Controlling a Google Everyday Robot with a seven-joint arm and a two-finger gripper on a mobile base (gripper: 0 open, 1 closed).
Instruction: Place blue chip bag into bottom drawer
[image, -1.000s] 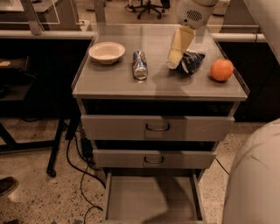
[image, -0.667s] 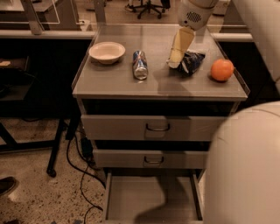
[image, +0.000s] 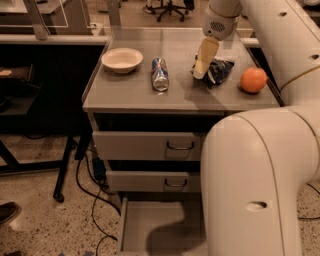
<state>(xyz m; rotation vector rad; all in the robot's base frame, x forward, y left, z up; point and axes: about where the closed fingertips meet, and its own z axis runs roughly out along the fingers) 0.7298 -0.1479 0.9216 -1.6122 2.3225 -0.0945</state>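
You see the gripper (image: 199, 74) in the upper right of the frame, low over the cabinet top (image: 130, 92) and against the left edge of the blue chip bag (image: 220, 70) — whether it grips the bag you cannot tell — while the bottom drawer (image: 150, 222) stands pulled out at bottom centre.
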